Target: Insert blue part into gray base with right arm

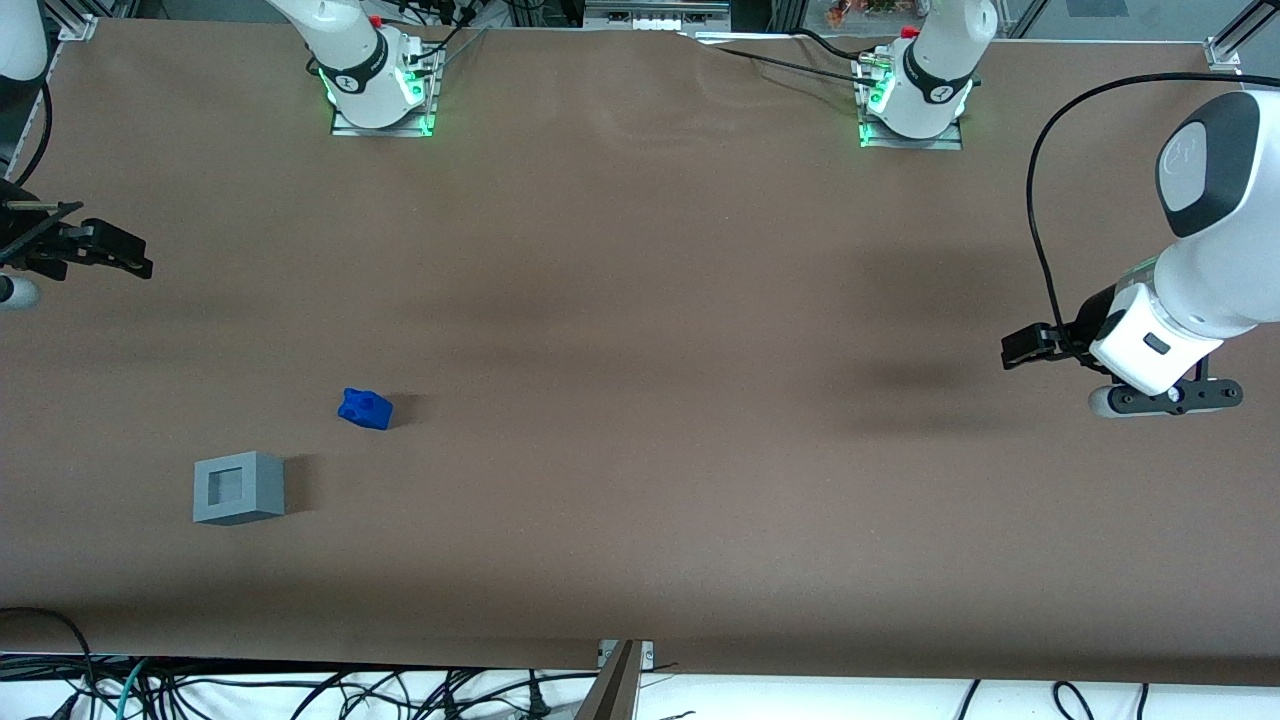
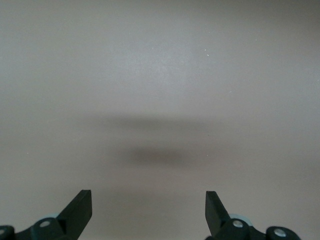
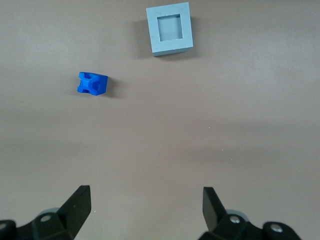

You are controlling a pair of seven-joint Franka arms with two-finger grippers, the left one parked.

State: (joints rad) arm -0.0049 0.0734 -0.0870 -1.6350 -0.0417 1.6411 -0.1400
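The blue part [image 1: 365,408] lies on the brown table, apart from the gray base [image 1: 238,487], which stands nearer to the front camera with its square recess facing up. My right gripper [image 1: 135,262] hangs above the table at the working arm's end, farther from the front camera than both things and well apart from them. In the right wrist view the gripper [image 3: 146,192] is open and empty, with the blue part [image 3: 92,83] and the gray base [image 3: 170,28] ahead of it on the table.
The brown table [image 1: 640,350] carries two arm bases [image 1: 380,95] [image 1: 910,105] along the edge farthest from the front camera. A metal bracket [image 1: 622,675] and loose cables [image 1: 300,695] sit at the nearest edge.
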